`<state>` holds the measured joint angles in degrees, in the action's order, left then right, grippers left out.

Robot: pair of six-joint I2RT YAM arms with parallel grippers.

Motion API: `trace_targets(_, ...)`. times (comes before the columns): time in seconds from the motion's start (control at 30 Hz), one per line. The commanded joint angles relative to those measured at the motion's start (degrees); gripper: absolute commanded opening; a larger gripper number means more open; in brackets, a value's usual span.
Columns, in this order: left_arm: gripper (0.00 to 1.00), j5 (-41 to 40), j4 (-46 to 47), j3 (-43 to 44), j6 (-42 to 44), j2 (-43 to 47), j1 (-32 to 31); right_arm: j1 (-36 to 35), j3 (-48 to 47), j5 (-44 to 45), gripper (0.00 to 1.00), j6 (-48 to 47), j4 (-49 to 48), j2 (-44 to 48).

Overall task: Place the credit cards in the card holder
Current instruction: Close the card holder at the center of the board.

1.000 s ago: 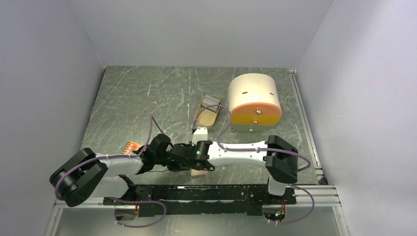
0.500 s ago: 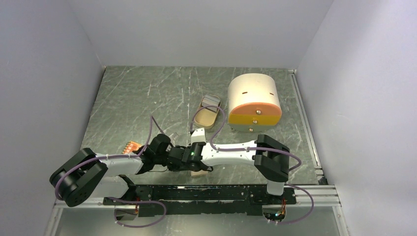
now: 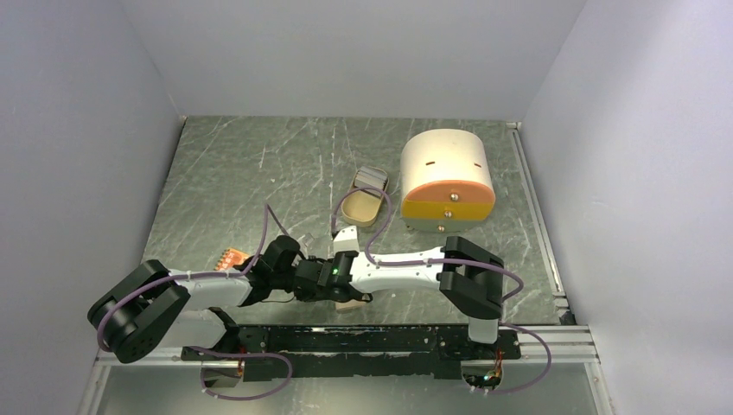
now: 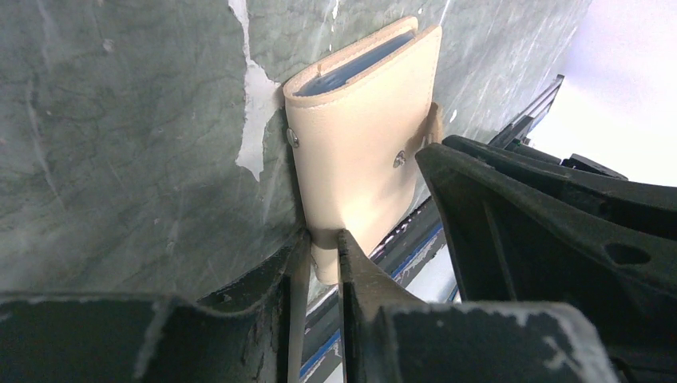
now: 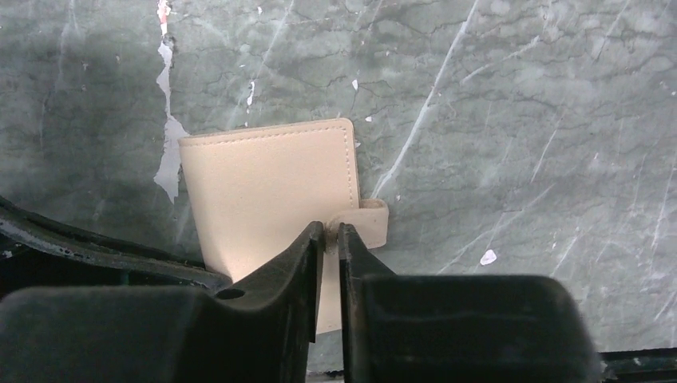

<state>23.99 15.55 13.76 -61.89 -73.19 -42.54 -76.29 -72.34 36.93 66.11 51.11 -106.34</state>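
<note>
The card holder [image 5: 267,187] lay folded on the table [image 5: 519,120] near the front edge, between both arms, with a blue card [image 4: 351,70] showing inside its open end. It looked light, soft and floppy at the fold, so it is best taken by an edge or the snap tab [image 5: 369,223]. Both arms reached low and inward, wrists meeting over it. On the left gripper [image 4: 322,246] the fingers were narrow, pinching the holder's edge. On the right gripper [image 5: 329,235] they were narrow at the tab; couldn't tell if gripping.

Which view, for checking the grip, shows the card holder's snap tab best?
Right wrist: the snap tab shows plainly at the right gripper. Left wrist shows only its edge behind the card holder; top external hides it under the arms.
</note>
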Motion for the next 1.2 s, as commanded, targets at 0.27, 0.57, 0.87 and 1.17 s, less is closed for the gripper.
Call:
trace_targets(0.27, 0.24, -0.42, -0.21, 1.0, 0.76, 0.41, -0.32, 0.15, 1.37, 1.54, 0.0, -0.42, -1.37, 1.79)
trace_targets(0.57, 0.24, -0.46, 0.18, 0.92, 0.65, -0.08, -0.32, 2.42, 9.9, -5.04, 0.0, -8.03, -14.08, 9.23)
trace_targets(0.87, 0.28, -1.98, -2.65, 4.08, 2.79, -0.24, -0.27, 9.75, 19.7, -19.92, 0.0, -18.62, -28.1, 16.18)
trace_targets(1.17, 0.3, -0.52, -0.61, 4.56, 2.14, -2.87, -0.26, 13.03, 24.51, -25.89, 0.0, -21.08, -32.49, 21.37)
